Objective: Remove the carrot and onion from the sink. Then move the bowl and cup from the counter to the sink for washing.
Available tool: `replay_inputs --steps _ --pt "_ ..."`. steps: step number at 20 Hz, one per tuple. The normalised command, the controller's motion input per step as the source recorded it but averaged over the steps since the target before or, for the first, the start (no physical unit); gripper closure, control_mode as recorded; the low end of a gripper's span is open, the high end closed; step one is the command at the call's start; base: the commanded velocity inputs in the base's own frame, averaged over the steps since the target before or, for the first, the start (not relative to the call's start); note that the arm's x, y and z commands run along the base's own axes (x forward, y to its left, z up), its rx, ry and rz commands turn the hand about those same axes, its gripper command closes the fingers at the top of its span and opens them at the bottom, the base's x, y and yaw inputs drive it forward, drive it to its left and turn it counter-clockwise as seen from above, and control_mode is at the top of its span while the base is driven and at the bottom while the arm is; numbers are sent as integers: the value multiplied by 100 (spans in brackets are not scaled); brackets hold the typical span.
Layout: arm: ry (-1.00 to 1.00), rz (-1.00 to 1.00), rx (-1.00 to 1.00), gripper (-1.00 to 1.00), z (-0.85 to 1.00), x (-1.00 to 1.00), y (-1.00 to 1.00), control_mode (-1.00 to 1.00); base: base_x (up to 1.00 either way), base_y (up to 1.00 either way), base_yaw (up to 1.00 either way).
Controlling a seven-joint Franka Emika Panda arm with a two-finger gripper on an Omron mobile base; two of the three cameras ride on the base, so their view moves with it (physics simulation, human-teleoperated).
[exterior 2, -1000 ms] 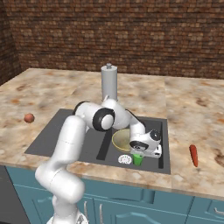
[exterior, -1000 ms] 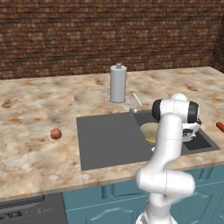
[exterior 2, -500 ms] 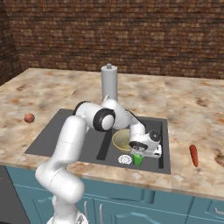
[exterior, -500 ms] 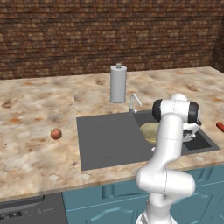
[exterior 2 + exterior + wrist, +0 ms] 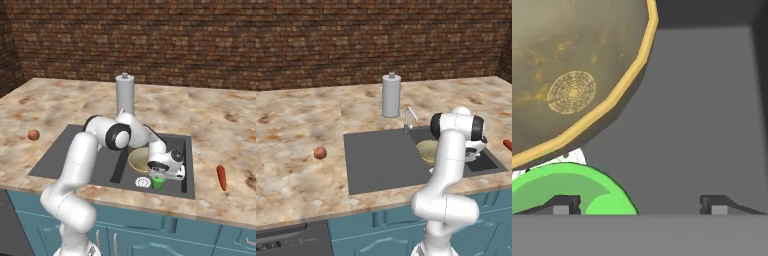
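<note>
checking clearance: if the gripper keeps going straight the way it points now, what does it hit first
Most likely the bare floor of the sink. The open gripper points down at it, green cup by one fingertip; depth is unclear.

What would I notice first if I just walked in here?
The big white robot arm bending down into the sink, its gripper open right above a bright green cup. The yellow bowl sits beside the cup in the basin. On the counter lie a carrot to the right and an onion far left.
</note>
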Motion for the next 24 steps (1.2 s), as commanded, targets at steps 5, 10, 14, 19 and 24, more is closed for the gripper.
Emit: replay_inputs --steps 5,10,14,19,24 --pt "0 0 0 -100 22 -11 -1 -100 0 0 0" --pt "0 0 0 -100 32 -14 -1 -100 0 0 0" --pt "0 0 0 -100 40 -23 -3 -100 0 0 0" --pt "0 0 -1 -100 41 -23 -2 -100 0 0 0" --pt "0 0 -1 -100 49 -19 0 -100 0 0 0"
